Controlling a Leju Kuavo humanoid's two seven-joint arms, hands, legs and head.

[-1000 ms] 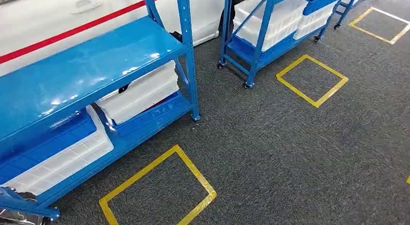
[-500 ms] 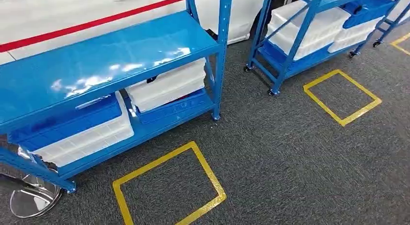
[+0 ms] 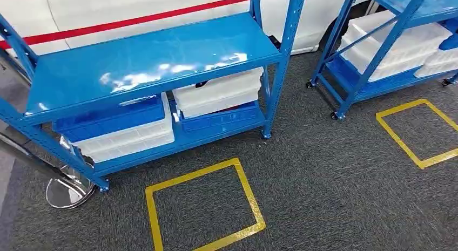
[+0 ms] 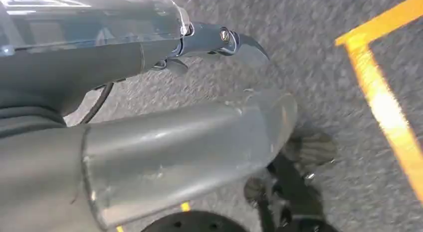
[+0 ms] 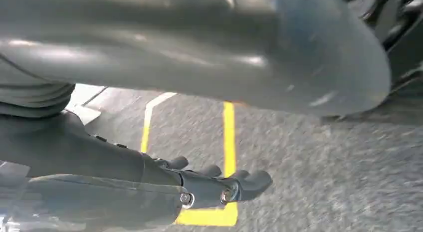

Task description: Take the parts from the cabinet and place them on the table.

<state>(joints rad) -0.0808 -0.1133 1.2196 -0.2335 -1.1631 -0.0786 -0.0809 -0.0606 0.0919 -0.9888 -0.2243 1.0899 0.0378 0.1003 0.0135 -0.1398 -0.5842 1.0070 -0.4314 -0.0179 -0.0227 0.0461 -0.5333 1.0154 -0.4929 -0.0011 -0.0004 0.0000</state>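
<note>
Head view: blue cabinet (image 3: 156, 59) was recorded at eleven o'clock, white bins (image 3: 219, 92) of parts on its lower shelf. Bins were judged rigid, light, best gripped at the rims. Left hand (image 4: 219, 42) and right hand (image 5: 219, 184) were noted hanging, fingers loosely apart, nothing held.

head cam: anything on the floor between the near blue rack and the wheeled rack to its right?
Nothing: in the head view, bare grey carpet separates the near blue rack from the wheeled rack.

Bright blue cabinet (image 3: 151, 59), white and blue bins (image 3: 121, 133) stacked underneath, yellow tape square (image 3: 202, 205) on speckled dark grey carpet (image 3: 335, 175), red stripe (image 3: 135, 20) along the white panel behind.
</note>
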